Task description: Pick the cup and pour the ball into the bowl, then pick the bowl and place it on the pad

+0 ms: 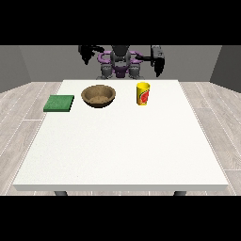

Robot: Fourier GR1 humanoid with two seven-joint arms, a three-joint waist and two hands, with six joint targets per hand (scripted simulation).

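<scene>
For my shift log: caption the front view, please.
Yellow cup, wooden bowl and green pad untouched on white table; both hands raised.

We see a big white table [117, 150] standing on a pale wooden floor [19, 127]. Three things sit on the table, all in a row near its far edge. The brown bowl [98, 96] is our marker. The flat green pad [59, 103] lies to the view's left of the bowl, a little apart from it. The yellow cup [143, 93] stands upright to the view's right of the bowl, not touching it
</scene>
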